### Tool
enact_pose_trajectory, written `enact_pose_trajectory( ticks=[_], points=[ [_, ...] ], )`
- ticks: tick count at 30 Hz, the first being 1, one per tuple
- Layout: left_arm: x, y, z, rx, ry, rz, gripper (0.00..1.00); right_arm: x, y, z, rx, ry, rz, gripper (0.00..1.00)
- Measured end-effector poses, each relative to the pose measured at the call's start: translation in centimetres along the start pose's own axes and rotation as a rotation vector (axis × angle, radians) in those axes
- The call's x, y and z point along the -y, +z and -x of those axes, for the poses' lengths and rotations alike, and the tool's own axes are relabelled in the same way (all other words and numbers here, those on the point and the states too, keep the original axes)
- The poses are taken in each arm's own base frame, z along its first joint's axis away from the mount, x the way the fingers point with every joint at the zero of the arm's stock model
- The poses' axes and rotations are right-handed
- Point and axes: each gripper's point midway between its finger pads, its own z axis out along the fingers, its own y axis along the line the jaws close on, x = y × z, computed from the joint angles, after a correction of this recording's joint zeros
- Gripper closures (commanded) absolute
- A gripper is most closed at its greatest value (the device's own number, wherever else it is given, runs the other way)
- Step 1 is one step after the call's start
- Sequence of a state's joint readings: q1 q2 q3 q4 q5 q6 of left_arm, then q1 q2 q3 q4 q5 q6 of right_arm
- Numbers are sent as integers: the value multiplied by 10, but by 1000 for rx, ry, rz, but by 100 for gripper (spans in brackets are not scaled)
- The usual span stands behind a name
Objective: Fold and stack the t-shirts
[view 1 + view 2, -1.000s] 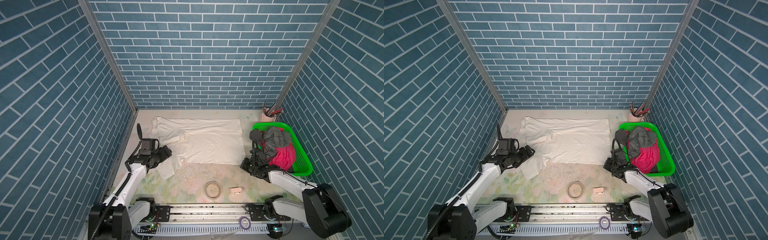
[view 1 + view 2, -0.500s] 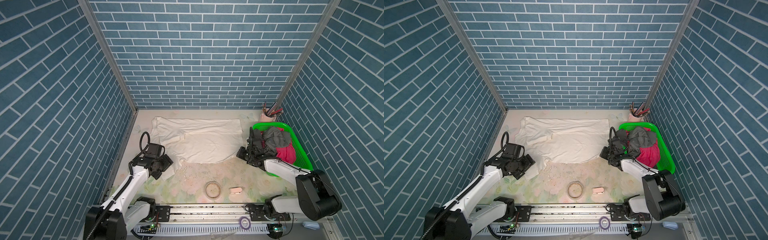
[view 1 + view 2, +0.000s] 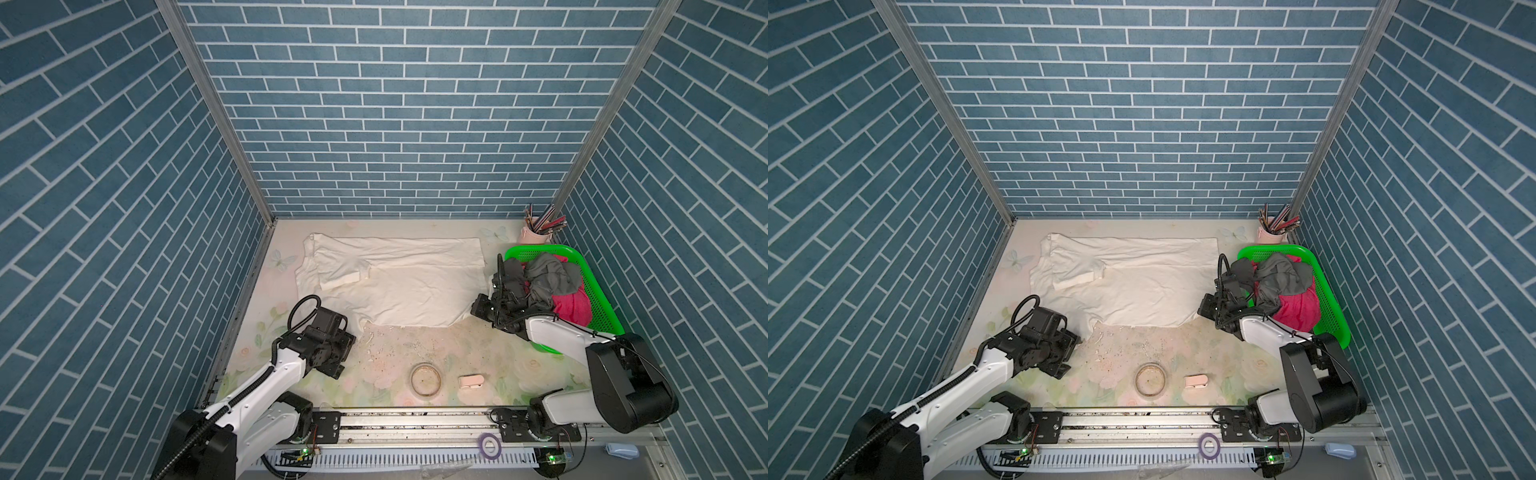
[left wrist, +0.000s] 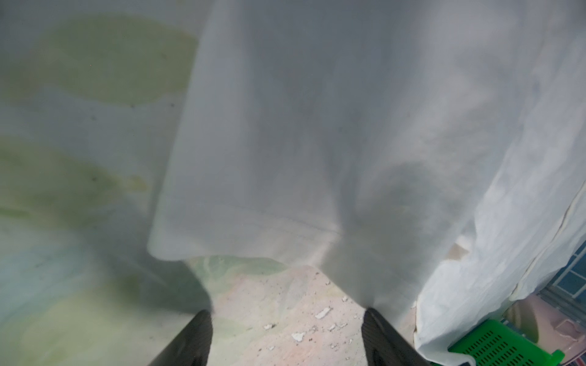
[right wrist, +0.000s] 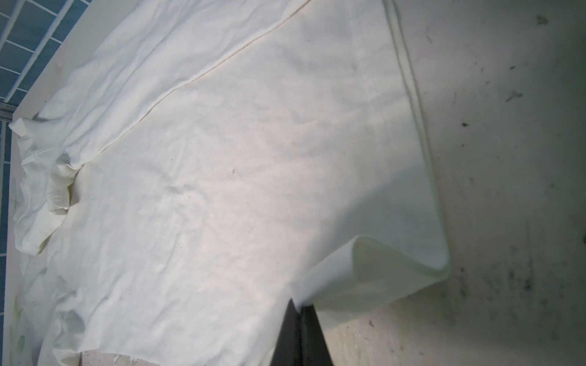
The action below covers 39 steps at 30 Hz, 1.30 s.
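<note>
Our left gripper (image 4: pixel 287 312) gapes, shirt (image 4: pixel 285 142) sleeve edge just ahead, bare table (image 4: pixel 253 329) between; our right gripper (image 5: pixel 299 312) pinches the hem corner.

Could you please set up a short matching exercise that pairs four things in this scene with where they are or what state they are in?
Things:
1. white t-shirt
2. grey t-shirt
3. cup of pencils
4. right gripper

Places or states:
A. standing in the far right corner of the table
B. spread out on the table
C. shut on a lifted corner of cloth
D. heaped on top in the green basket

Pairs: 1-B, 2-D, 3-A, 4-C
</note>
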<state>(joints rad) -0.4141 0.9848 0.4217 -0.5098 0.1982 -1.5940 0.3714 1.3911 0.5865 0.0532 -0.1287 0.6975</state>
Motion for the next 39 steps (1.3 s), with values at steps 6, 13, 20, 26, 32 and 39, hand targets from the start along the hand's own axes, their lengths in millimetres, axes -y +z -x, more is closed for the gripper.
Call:
enact_pose_trajectory(
  ticks=[6,13,20,26,32,39],
  points=[
    [2,5,5,25,-112,-65,42,-5,-2,3,9,-10,20,100],
    [15,12,10,42,-164,-127,50,-10,-4,5,15,-23,47,100],
    [14,16,19,86,-209,-142,70,-18,-13,12,46,-30,75,100],
    [7,18,30,135,-226,-144,90,-23,-20,17,69,-34,90,100],
    [9,19,37,156,-225,-173,100,-25,-23,19,80,-36,96,100],
    [6,6,57,283,-143,-126,100,-25,-28,21,89,-45,94,100]
  ],
)
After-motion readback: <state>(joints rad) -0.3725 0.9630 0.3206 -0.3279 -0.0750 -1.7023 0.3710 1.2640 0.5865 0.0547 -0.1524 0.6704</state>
